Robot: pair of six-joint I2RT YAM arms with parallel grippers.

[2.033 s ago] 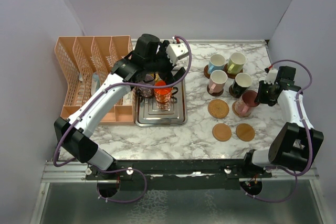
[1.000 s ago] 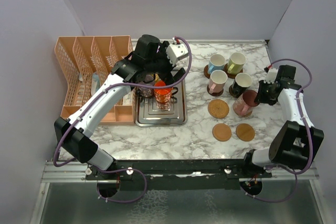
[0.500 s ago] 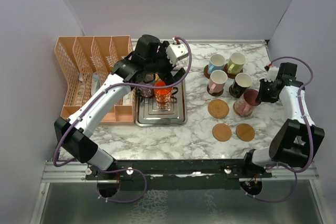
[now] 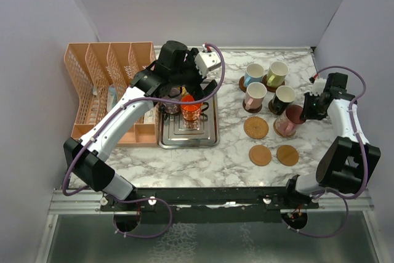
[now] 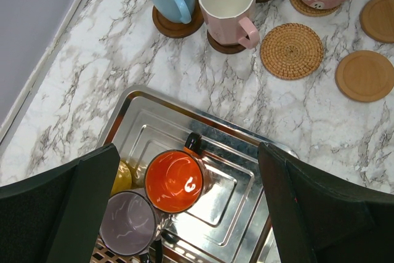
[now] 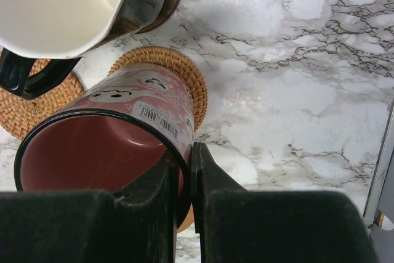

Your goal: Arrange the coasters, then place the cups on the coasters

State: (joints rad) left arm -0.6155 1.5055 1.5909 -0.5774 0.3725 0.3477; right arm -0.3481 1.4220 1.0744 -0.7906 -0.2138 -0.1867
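My right gripper (image 6: pixel 186 158) is shut on the rim of the pink-and-maroon cup (image 6: pixel 123 133), one finger inside and one outside. The cup tilts with its base over a wicker coaster (image 6: pixel 184 72), at the table's right (image 4: pixel 288 121). Light blue (image 4: pixel 253 74), cream (image 4: pixel 276 74), pink (image 4: pixel 254 95) and black (image 4: pixel 284 98) cups stand on coasters. A wicker coaster (image 4: pixel 255 127) and two wooden ones (image 4: pixel 260 155) (image 4: pixel 287 154) lie bare. My left gripper (image 5: pixel 188 152) hangs open above the orange cup (image 5: pixel 175 181), purple cup (image 5: pixel 128 223) and yellow cup (image 5: pixel 122 177) on the steel tray (image 5: pixel 246 201).
An orange slotted plastic rack (image 4: pixel 104 84) stands at the left, touching the tray's (image 4: pixel 188 138) left side. White walls close in the table at the back and both sides. The right arm's cable loops above the arm itself near the right wall.
My right gripper has shifted slightly toward the back, the pink-and-maroon cup still tilted in it. The left arm has not moved.
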